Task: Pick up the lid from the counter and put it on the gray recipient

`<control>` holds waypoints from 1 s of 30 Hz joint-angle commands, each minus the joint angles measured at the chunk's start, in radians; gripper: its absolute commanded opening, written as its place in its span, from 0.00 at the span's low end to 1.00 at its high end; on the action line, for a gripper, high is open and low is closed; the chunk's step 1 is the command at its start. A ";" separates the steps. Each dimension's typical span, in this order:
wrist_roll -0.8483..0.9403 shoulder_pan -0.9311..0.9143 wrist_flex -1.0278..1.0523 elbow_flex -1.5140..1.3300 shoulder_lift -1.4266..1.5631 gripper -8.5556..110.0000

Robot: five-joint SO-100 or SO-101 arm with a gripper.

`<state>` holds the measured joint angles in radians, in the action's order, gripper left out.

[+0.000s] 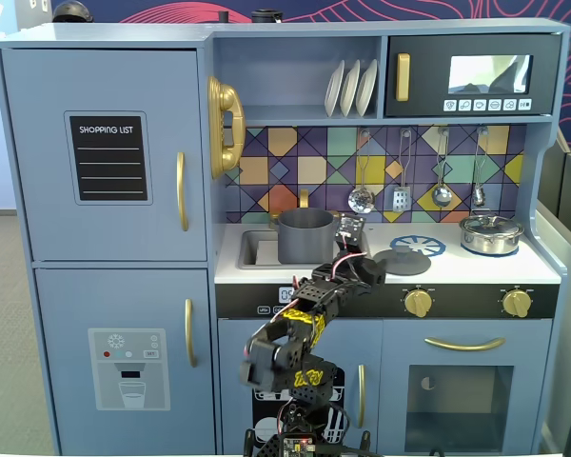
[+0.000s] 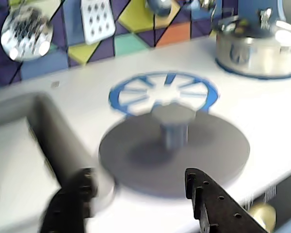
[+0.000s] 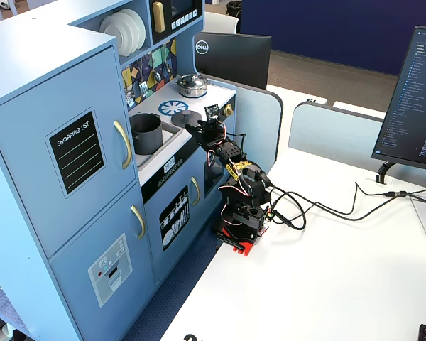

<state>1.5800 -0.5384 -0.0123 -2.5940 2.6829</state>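
Gripper (image 2: pixel 136 204): one, fingers spread, nothing held, poised just in front of the lid.
Lid (image 2: pixel 174 150): one, laid flat on the counter (image 2: pixel 262 104), beside the burner disc (image 2: pixel 163 92).
Pots: two; gray pot (image 1: pixel 305 235) in the sink, steel pot (image 1: pixel 491 233) at the far right.

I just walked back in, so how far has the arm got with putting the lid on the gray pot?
Nothing is finished yet. The lid lies flat on the counter, partly over the blue burner disc. The open pincer is reaching toward it, not gripping. Left: grasp it, lift it and set it on the gray pot, which stands uncovered.
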 commanded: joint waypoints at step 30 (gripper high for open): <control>0.038 -0.063 -0.420 0.410 -0.747 0.27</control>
<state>1.6061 -0.5844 -0.3866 -2.2657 1.9528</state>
